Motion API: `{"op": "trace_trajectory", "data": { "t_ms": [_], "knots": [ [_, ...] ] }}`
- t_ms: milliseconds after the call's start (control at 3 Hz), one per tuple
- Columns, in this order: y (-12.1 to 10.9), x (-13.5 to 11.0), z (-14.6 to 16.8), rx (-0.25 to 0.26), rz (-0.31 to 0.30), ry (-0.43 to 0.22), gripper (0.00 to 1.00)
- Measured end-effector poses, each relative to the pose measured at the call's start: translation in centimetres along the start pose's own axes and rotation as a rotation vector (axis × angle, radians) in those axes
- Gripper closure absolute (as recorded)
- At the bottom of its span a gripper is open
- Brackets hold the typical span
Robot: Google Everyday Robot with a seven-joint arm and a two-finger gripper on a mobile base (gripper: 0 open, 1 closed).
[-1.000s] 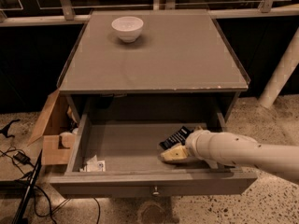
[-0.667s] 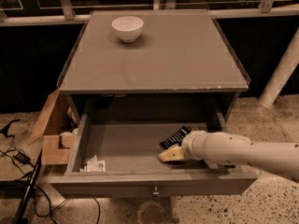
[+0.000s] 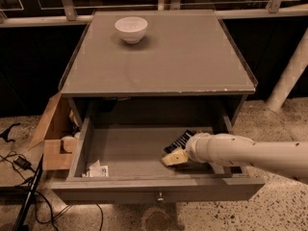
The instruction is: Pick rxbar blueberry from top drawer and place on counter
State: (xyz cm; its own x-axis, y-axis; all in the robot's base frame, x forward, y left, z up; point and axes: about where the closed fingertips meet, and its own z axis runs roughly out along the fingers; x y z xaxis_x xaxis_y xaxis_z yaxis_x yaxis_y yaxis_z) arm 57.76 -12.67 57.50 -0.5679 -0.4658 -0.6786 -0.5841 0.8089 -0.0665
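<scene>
The top drawer [image 3: 120, 189] stands pulled open below the counter [image 3: 192, 57]. The rxbar blueberry [image 3: 179, 141], a dark flat bar with white text, lies on the drawer floor at the right, partly hidden behind my arm. My gripper [image 3: 174, 158] reaches in from the right on a white arm and sits low in the drawer, just in front of the bar and right beside it. I cannot tell whether it touches the bar.
A white bowl [image 3: 131, 29] stands at the back left of the counter. A white paper scrap [image 3: 97, 170] lies in the drawer's front left corner. A tan cardboard box [image 3: 53, 143] and cables [image 3: 19, 167] are on the floor at the left. A white post [image 3: 288, 76] stands at the right.
My arm and gripper have shifted slightly to the left inside the drawer. The bar has not moved.
</scene>
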Motion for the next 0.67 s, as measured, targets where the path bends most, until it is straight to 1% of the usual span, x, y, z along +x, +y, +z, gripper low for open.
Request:
{"op": "trace_trajectory", "data": {
  "t_ms": [333,667],
  "knots": [
    [-0.1,-0.21,0.02,0.003,0.0,0.012,0.23],
    [-0.02,-0.75,-0.62,-0.002,-0.008,0.018,0.46]
  ]
}}
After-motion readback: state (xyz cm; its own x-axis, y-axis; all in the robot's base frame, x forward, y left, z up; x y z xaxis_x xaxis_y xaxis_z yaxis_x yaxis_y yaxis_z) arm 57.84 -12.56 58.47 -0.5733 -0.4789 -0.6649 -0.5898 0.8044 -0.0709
